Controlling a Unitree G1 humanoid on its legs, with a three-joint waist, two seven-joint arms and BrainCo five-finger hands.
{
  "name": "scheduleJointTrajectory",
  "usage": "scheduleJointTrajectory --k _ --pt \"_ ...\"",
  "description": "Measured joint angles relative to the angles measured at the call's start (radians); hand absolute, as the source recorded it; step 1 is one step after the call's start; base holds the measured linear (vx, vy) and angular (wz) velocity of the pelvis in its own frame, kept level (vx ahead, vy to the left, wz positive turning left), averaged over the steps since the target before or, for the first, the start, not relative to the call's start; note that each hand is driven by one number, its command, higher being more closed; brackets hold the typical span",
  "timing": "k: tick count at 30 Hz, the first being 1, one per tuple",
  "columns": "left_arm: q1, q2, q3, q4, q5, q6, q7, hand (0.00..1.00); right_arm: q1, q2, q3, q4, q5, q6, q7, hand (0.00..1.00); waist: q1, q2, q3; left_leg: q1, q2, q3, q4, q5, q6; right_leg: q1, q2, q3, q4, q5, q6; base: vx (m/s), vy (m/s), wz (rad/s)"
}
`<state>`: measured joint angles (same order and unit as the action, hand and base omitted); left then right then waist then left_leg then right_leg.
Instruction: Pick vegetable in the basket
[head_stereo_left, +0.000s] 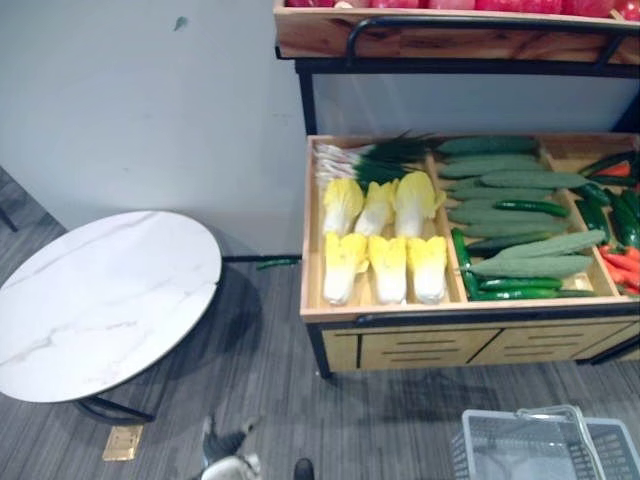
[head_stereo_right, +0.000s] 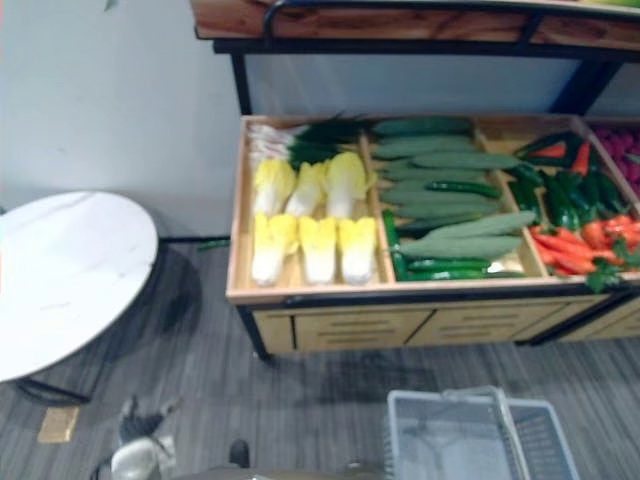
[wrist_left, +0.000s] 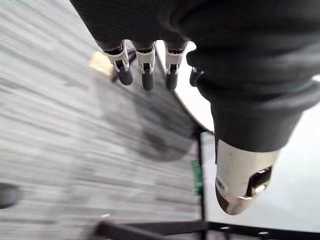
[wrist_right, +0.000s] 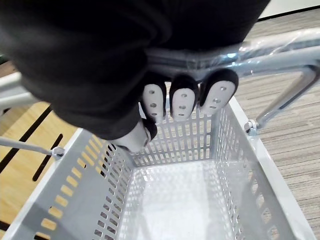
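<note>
right hand (wrist_right: 152, 100): fingers curled round the handle (wrist_right: 260, 52), clamped on it
basket (head_stereo_left: 540, 445): grey, near right, in front of the stand (head_stereo_left: 330, 312)
left hand (wrist_left: 145, 70): fingers straight and apart, hanging over the floor (wrist_left: 50, 150)
vegetables (head_stereo_left: 500, 180): in the stand's tray, beyond the basket
layout: cabbages (head_stereo_left: 385, 235) left, cucumbers (head_stereo_left: 520, 268) middle, peppers (head_stereo_right: 565, 190) and carrots (head_stereo_right: 560, 245) right
surface (head_stereo_left: 100, 300): round, white, far left

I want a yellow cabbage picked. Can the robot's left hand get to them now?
Probably yes: the left hand hangs open and empty, and the cabbages lie uncovered in the open crate.
</note>
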<state>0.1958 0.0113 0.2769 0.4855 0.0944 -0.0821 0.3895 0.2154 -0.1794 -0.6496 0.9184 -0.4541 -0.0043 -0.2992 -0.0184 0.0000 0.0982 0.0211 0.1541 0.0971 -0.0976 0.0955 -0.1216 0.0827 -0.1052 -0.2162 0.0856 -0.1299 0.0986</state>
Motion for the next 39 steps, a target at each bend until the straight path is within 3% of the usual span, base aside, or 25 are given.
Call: scheduleJointTrajectory --k 8,16,21,24,30,39 --pt "0.034 -0.011 -0.107 -0.273 0.218 -0.010 0.085 0.00 0.010 0.072 0.095 -0.008 0.001 -0.022 -0.021 1.00 0.018 -0.009 -0.005 0.036 0.008 0.037 -0.006 -0.004 0.002 0.040 -0.005 -0.004 -0.016 0.000 0.001 -0.05 0.006 -0.01" --pt "0.021 -0.007 -0.112 -0.358 0.323 -0.010 0.155 0.00 0.021 0.079 0.169 0.003 0.001 -0.023 -0.021 1.00 0.018 -0.020 -0.023 0.036 0.012 0.091 -0.006 -0.017 0.003 0.039 -0.004 0.011 -0.036 0.002 0.011 0.00 0.002 -0.04" --pt "-0.020 0.004 -0.112 -0.334 0.322 -0.003 0.185 0.00 0.002 0.075 0.218 0.008 -0.004 -0.023 -0.022 1.00 0.016 -0.028 -0.030 0.036 0.012 0.125 -0.005 -0.018 0.002 0.024 0.000 0.051 -0.050 0.014 -0.005 0.10 0.004 -0.22" --pt "-0.070 0.020 -0.115 -0.289 0.320 -0.002 0.187 0.00 -0.018 0.061 0.250 0.015 -0.009 -0.023 -0.021 1.00 -0.004 -0.027 -0.029 0.036 0.011 0.141 -0.003 -0.018 0.001 0.022 0.005 0.061 -0.058 0.021 -0.010 0.10 -0.021 -0.12" --pt "-0.148 0.053 -0.156 -0.227 0.320 -0.002 0.191 0.00 -0.069 0.021 0.307 0.022 -0.010 -0.028 -0.021 1.00 -0.012 -0.011 -0.023 0.038 0.019 0.199 0.001 -0.018 0.001 -0.008 0.013 0.120 -0.069 0.033 -0.025 0.04 -0.016 -0.28" --pt "-0.201 0.071 -0.263 -0.221 0.314 -0.006 0.172 0.00 -0.072 0.012 0.314 0.001 -0.016 -0.054 -0.021 1.00 -0.063 0.003 -0.014 0.039 0.017 0.232 0.001 -0.019 0.001 -0.030 0.012 0.168 -0.086 0.063 -0.020 -0.02 0.005 -0.17"
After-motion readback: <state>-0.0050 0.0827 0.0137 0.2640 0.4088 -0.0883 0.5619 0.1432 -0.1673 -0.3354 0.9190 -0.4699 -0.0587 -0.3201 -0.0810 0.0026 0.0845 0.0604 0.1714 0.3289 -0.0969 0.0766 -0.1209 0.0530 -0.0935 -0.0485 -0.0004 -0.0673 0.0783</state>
